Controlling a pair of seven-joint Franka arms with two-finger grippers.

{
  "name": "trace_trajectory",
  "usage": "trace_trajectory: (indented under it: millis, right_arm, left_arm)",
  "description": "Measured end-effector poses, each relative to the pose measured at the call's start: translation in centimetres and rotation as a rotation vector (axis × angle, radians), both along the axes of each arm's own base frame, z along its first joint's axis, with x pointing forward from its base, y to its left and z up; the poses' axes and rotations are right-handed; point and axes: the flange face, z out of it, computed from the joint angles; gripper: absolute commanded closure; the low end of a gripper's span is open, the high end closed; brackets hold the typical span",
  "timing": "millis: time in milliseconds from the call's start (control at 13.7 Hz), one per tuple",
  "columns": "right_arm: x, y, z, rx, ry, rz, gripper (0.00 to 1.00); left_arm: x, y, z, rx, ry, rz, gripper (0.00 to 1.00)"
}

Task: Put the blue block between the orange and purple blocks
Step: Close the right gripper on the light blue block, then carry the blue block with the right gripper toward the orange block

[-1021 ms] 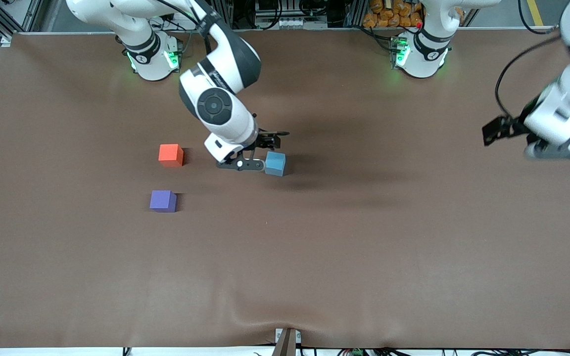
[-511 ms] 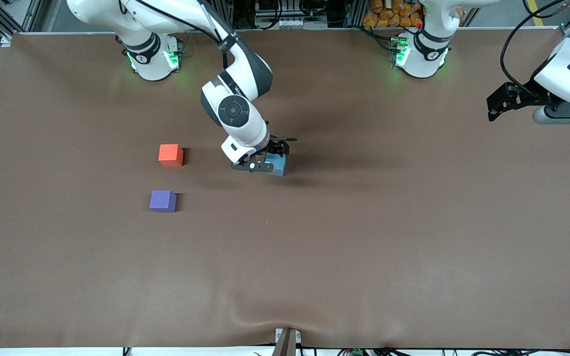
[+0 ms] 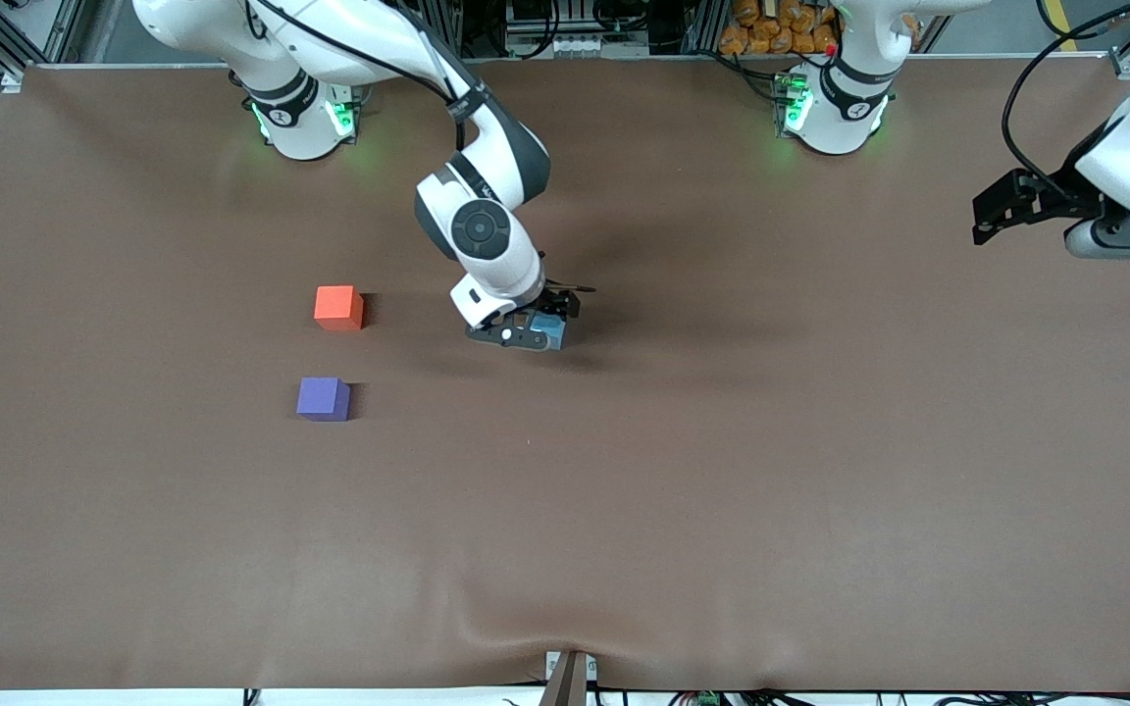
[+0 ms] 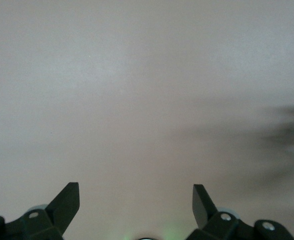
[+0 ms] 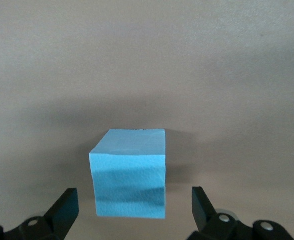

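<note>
The blue block (image 3: 551, 329) sits on the brown table near its middle, mostly covered by my right gripper (image 3: 538, 327). In the right wrist view the blue block (image 5: 130, 173) stands below the open fingers (image 5: 67, 206), and the right gripper (image 5: 132, 206) does not touch it. The orange block (image 3: 338, 307) and the purple block (image 3: 323, 399) sit toward the right arm's end of the table, the purple one nearer the front camera. My left gripper (image 3: 1129, 233) is open and empty, waiting above the left arm's end of the table.
The brown table cover (image 3: 624, 490) has a wrinkle at the edge nearest the front camera. Both arm bases (image 3: 295, 118) stand along the table's edge farthest from that camera. A gap about one block wide separates the orange and purple blocks.
My right gripper has come down and shifted over the blue block, but its open fingers are still above it. The left arm has drifted slightly and steadied at its end of the table.
</note>
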Motion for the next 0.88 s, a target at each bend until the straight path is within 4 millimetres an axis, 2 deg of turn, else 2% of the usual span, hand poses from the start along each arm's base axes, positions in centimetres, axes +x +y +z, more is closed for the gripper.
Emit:
trace_trajectory:
  millis: [292, 365, 511, 584, 657, 876]
  right_arm:
    - [-0.1, 1.3, -1.3, -0.018, -0.005, -0.007, 0.0]
    - [-0.1, 1.5, -1.5, -0.02, -0.006, -0.009, 0.2]
    - [0.0, 1.8, -1.5, -0.031, -0.023, 0.008, 0.81]
    - [0.1, 1.9, -1.5, -0.039, -0.033, 0.019, 0.95]
    - [0.2, 1.9, -1.4, -0.043, -0.039, 0.025, 1.0]
    - [0.6, 2.1, -0.7, -0.038, -0.05, 0.026, 1.0]
  left_arm:
    - [0.9, 0.1, -0.6, -0.001, 0.013, 0.002, 0.0]
    - [0.9, 0.1, -0.8, 0.0, 0.016, 0.003, 0.0]
    - [1.0, 0.1, -0.9, 0.0, 0.018, 0.002, 0.0]
    - [1.0, 0.1, -0.8, -0.001, 0.017, 0.0, 0.0]
    - [1.0, 0.0, -0.8, -0.001, 0.016, -0.003, 0.0]
    - [1.0, 0.1, -0.5, 0.022, 0.008, -0.01, 0.0]
